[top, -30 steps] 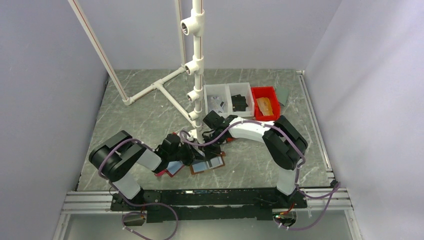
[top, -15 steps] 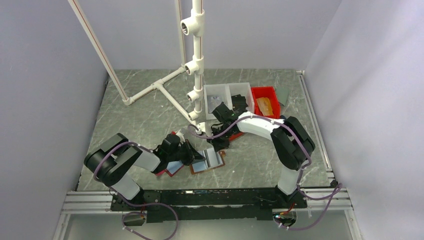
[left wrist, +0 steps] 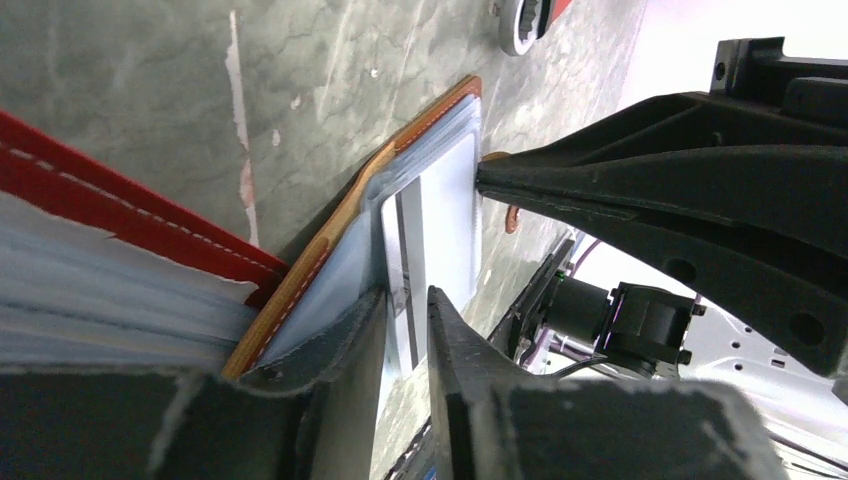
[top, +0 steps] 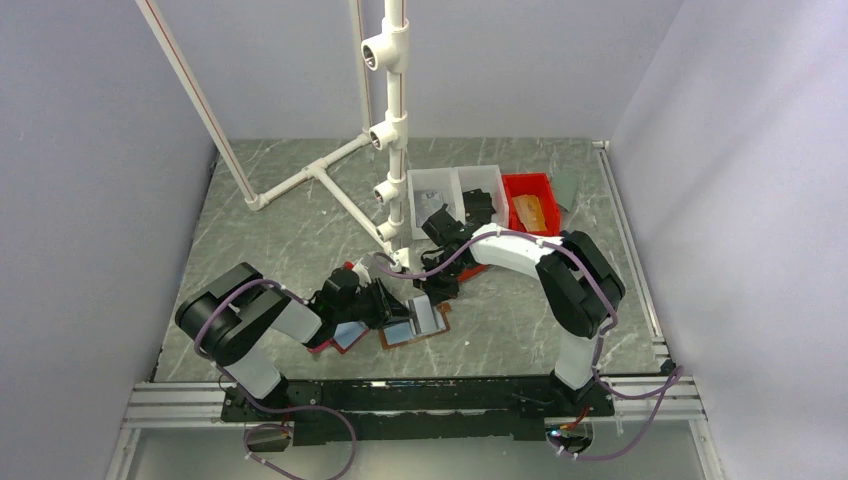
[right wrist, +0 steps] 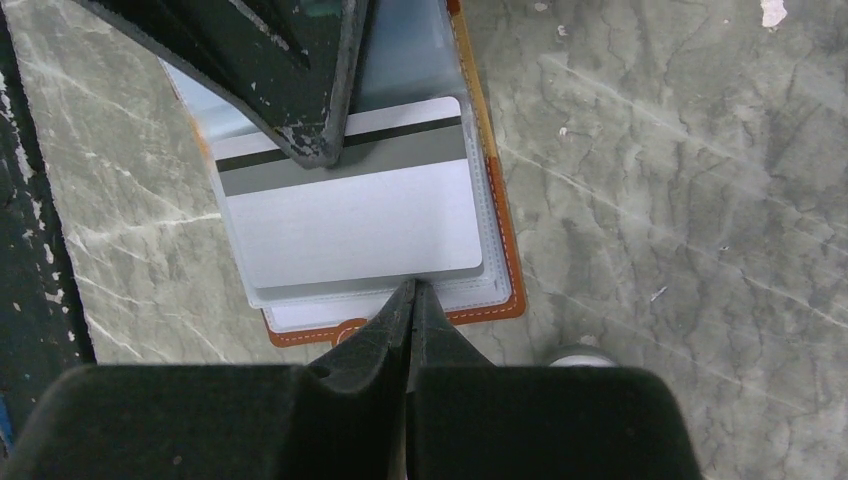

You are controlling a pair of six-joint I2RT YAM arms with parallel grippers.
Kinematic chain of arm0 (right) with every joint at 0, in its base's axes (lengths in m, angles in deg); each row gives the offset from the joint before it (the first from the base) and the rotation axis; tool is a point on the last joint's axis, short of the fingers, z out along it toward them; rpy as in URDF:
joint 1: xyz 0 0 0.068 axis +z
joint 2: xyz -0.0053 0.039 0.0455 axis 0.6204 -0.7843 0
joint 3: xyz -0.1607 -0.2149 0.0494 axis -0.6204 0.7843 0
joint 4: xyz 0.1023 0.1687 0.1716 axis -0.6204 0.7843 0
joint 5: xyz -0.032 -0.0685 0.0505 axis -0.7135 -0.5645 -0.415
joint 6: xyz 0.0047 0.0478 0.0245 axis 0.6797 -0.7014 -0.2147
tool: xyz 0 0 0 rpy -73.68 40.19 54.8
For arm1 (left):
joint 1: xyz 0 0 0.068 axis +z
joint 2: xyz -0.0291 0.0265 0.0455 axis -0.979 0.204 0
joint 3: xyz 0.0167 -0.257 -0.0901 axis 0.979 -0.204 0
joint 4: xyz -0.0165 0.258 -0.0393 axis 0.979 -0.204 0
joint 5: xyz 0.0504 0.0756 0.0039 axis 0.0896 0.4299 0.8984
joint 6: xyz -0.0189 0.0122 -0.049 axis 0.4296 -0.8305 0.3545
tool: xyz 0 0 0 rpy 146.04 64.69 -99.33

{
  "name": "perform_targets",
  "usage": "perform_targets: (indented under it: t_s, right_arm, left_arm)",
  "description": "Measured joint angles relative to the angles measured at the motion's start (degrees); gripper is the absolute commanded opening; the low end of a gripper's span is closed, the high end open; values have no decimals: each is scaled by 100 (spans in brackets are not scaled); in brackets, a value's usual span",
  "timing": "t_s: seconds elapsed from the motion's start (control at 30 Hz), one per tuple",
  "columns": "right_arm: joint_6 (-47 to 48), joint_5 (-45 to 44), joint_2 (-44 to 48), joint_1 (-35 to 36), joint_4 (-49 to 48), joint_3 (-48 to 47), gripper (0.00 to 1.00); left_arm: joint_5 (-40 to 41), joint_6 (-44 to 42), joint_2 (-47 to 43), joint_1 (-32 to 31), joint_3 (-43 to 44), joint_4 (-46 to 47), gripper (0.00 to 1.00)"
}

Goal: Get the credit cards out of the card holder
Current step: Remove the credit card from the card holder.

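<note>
A brown card holder (top: 415,322) with clear sleeves lies open on the table. It also shows in the right wrist view (right wrist: 495,250) and the left wrist view (left wrist: 330,240). A white credit card (right wrist: 350,215) with a grey stripe lies at its top sleeve. My left gripper (top: 398,310) is slightly open around the card's stripe end, with the jaws a narrow gap apart (left wrist: 408,310). My right gripper (top: 436,292) is shut and empty, and its tips (right wrist: 410,288) touch the card's opposite edge.
A red card holder (top: 335,335) with blue and white cards lies just left of the brown one, under my left arm. A white pipe stand (top: 397,150) rises behind, with its lower end (right wrist: 580,355) close by. Two white bins (top: 455,195) and a red bin (top: 530,205) sit at the back right.
My right wrist has moved back and to the right, then settled with its tips at the card's edge. My left gripper and the brown holder have hardly moved.
</note>
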Motion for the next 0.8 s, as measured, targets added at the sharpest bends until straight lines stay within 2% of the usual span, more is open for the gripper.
perform_targets:
  t_s: [0.1,0.23,0.33,0.37,0.67,0.8]
  right_arm:
    - [0,0,-44,24,46,-57,0]
    - [-2,0,-85,52,103,-114,0]
    - [0,-22,-114,98,136,-155,0]
    - [0,-46,-127,118,155,-179,0]
    - [-2,-197,-166,221,243,-264,0]
    - [-13,-184,-192,240,243,-286,0]
  left_arm:
    - [-61,-7,61,4,-4,155,30]
    - [-136,11,219,26,-68,492,24]
    - [-184,52,391,52,-140,800,11]
    - [-188,70,455,59,-164,903,1]
    - [-249,94,651,133,-391,1558,0]
    - [-247,-214,-42,192,-452,785,0]
